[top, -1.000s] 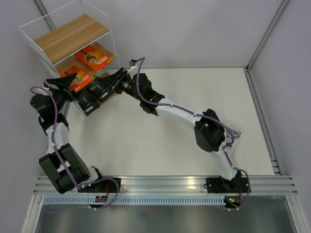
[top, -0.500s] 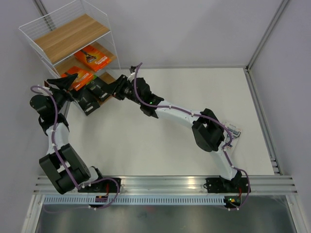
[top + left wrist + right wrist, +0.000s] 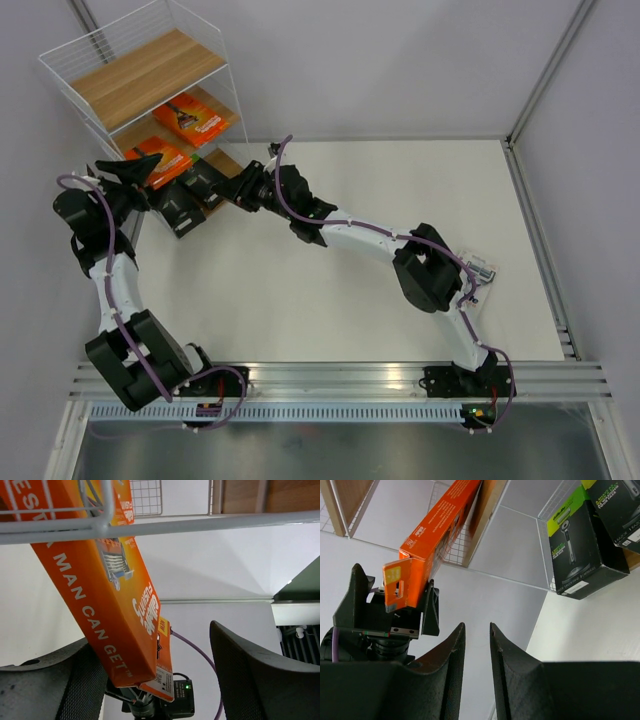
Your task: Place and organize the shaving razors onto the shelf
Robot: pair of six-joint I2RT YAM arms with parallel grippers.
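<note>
The shelf [image 3: 140, 70] stands at the table's far left corner. One orange razor pack [image 3: 190, 118] lies on its middle board. A second orange pack [image 3: 160, 160] [image 3: 110, 610] juts out over the shelf's wire rim [image 3: 150, 527], between the wide-open fingers of my left gripper [image 3: 138, 172] [image 3: 150, 635]. It sits close to the left finger [image 3: 50, 680] and well apart from the right one. Two black packs with lime ends [image 3: 577, 555] [image 3: 617, 510] rest on the lowest board [image 3: 183, 208]. My right gripper [image 3: 228, 188] [image 3: 476, 626] hovers beside them, its jaws a narrow gap apart with nothing between them.
A pale razor pack [image 3: 482, 270] lies on the table at the right, partly behind my right arm's elbow [image 3: 430, 270]. A metal rail [image 3: 340, 378] runs along the near edge. Grey walls close the back and left.
My right arm has lowered its gripper. My left arm's elbow has shifted slightly toward the near edge while its gripper stays at the orange pack.
</note>
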